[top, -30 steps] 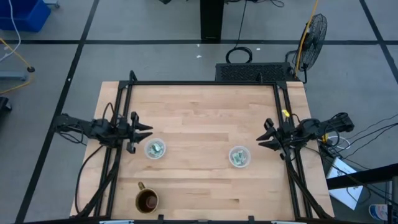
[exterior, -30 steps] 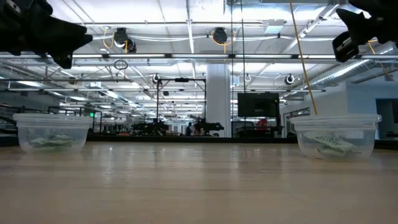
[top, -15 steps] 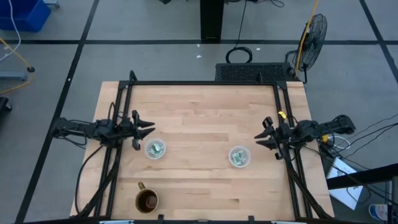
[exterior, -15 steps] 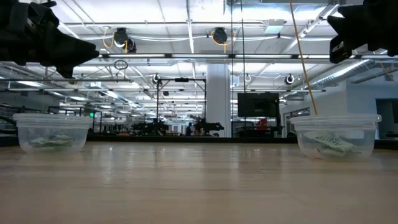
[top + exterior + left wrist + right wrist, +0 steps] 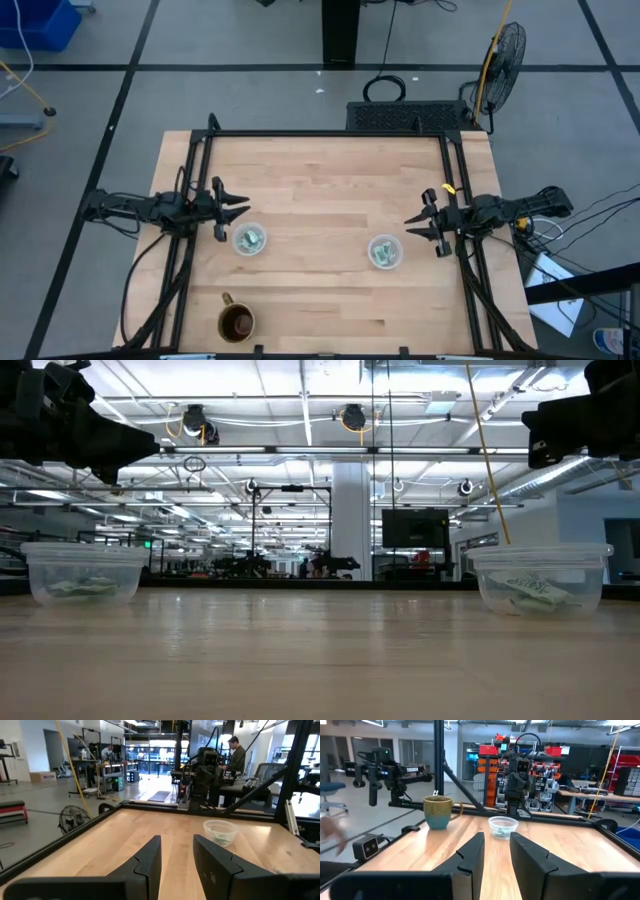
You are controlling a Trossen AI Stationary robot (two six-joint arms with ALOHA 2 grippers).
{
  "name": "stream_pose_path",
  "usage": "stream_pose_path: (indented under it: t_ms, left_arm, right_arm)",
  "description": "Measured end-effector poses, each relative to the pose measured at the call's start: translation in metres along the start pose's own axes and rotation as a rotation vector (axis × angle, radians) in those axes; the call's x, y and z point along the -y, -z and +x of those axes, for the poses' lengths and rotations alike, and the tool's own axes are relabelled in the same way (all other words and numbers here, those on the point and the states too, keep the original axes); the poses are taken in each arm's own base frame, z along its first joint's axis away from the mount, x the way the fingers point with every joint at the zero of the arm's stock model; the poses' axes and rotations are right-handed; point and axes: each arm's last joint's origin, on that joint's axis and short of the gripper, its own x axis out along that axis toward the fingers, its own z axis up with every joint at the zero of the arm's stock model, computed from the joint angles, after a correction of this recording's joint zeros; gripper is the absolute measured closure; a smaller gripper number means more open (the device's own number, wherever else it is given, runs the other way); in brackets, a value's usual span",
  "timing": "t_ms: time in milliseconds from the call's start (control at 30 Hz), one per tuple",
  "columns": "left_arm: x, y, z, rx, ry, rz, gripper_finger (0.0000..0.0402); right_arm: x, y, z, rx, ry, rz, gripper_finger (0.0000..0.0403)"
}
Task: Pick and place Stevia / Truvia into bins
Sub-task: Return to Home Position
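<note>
High view: Stevia packets (image 5: 250, 239) sit in both cups (image 5: 397, 258).
We see left hand (image 5: 233, 210) at left table (image 5: 320, 180) edge, right hand (image 5: 418, 224) at right edge, fingers apart.

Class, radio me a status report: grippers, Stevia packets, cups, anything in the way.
Left gripper and right gripper open, empty, raised outboard of the cups. Packets in both cups, none seen outside. Brown mug near front edge, clear of both arms.

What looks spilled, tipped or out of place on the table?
Nothing stands out. The left cup and right cup stand upright with packets inside, the brown mug is upright, and no packet lies loose on the table. The left gripper and right gripper hang open at the sides.
</note>
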Motion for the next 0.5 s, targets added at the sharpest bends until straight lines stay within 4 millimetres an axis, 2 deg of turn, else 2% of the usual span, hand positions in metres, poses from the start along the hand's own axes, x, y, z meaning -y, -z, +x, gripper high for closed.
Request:
stream_pose_path:
  t_ms: [500]
  left_arm:
    - [0.0000, -0.0001, 0.0000, 0.001, 0.000, 0.000, 0.0284]
  right_arm:
    - [0.0000, 0.0000, 0.0000, 0.000, 0.000, 0.015, 0.0314]
